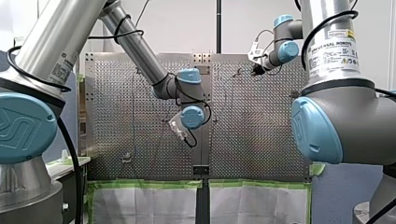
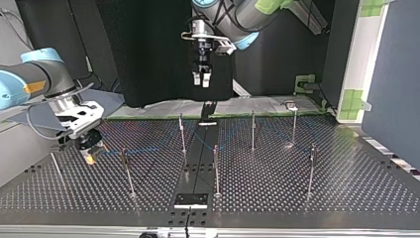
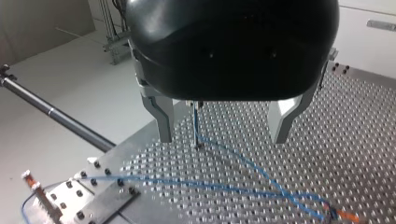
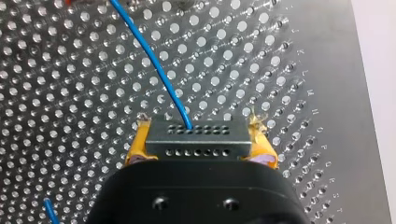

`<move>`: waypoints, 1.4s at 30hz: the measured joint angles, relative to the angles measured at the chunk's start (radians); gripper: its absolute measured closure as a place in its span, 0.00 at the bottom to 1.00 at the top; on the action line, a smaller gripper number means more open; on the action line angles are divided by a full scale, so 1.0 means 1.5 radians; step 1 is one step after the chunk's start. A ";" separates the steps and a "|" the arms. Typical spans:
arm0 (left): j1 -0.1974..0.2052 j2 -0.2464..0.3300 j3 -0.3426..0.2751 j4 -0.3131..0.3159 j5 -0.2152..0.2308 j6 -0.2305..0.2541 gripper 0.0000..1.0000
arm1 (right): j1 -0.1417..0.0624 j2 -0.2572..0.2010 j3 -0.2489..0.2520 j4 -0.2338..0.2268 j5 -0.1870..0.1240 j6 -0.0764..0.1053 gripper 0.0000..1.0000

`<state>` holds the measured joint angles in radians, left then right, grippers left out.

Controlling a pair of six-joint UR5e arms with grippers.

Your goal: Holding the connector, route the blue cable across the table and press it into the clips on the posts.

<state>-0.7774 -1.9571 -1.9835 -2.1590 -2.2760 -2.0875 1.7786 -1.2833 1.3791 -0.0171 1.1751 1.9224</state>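
Your front view looks from behind and above the two grey robot arms (image 1: 135,44), out over the perforated metal table (image 1: 116,140). Your top view faces them from across it, at about the height of the thin metal posts (image 2: 253,130). Both wrist cameras sit close over that plate, and each catches the thin blue cable (image 4: 155,65).

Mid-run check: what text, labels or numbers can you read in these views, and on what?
"UNIVERSAL ROBOTS": white label on my right arm, front view; its smaller print and warning signs are too small to read.
Sticker on my left arm: blurred, unreadable.
Single characters along the table edge, right wrist view: too faint to read.
Connector: no text visible.
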 joint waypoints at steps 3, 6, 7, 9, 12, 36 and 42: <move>0.018 0.000 -0.019 0.011 0.016 0.013 0.00 | 0.001 0.000 0.000 0.000 0.000 0.000 1.00; 0.036 0.000 -0.037 0.025 0.033 0.030 0.00 | 0.001 0.000 0.000 0.000 0.000 0.000 1.00; 0.042 0.000 -0.043 0.030 0.037 0.035 0.00 | 0.001 0.000 0.000 0.000 0.000 0.000 1.00; 0.055 0.000 -0.056 0.043 0.038 0.049 0.00 | 0.001 0.000 0.000 0.000 0.000 0.000 1.00; 0.073 0.000 -0.074 0.060 0.029 0.066 0.00 | 0.001 0.000 0.000 0.000 0.000 0.000 1.00; 0.193 0.001 -0.206 0.111 0.068 0.208 0.00 | -0.002 0.000 0.000 0.001 0.002 -0.004 1.00; 0.193 0.001 -0.208 0.101 0.084 0.211 0.00 | -0.001 0.000 0.000 0.001 0.002 -0.005 1.00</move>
<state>-0.4872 -1.9557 -2.2962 -2.0077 -2.1493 -1.7705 1.7768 -1.2834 1.3787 -0.0156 1.1783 1.9150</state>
